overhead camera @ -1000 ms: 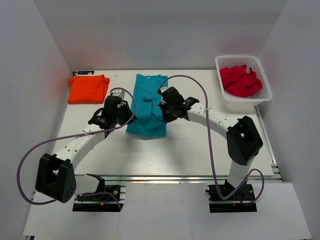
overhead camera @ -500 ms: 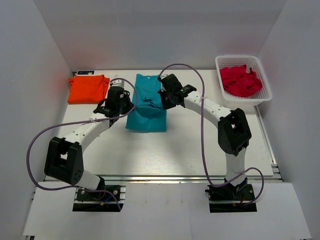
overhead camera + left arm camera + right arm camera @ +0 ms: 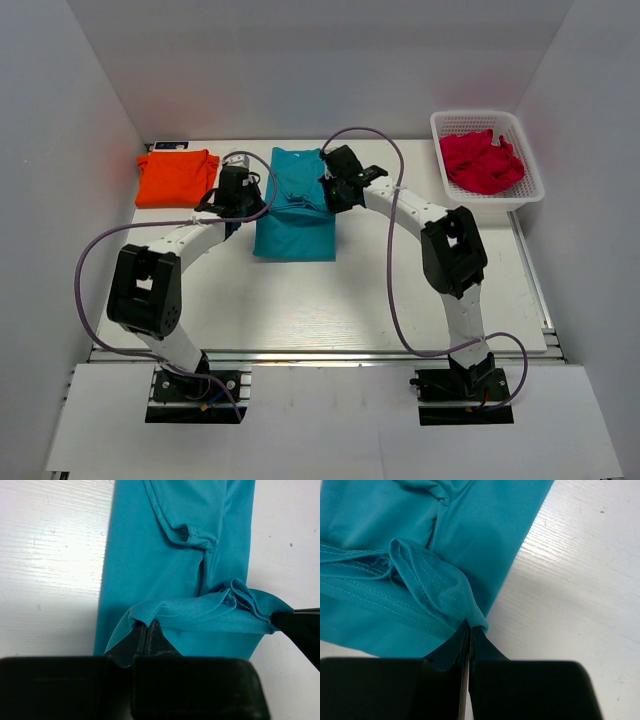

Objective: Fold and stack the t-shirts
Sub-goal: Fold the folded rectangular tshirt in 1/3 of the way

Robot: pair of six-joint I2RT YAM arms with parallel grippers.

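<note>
Teal t-shirt (image 3: 293,228) lies mid-surface (image 3: 380,290), long axis running away from the bases. L jaws & R jaws both pinching its lifted fold at opp. side edges, level w/ each other. Orange t-shirt (image 3: 177,177) sits far-left, nearer L arm.

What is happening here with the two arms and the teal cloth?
Two robot arms are folding a teal t-shirt on the table. The left end effector and the right end effector are each shut on one side edge, holding up a fold across the shirt. An orange t-shirt lies folded at far left; a red garment sits in a white basket.
</note>
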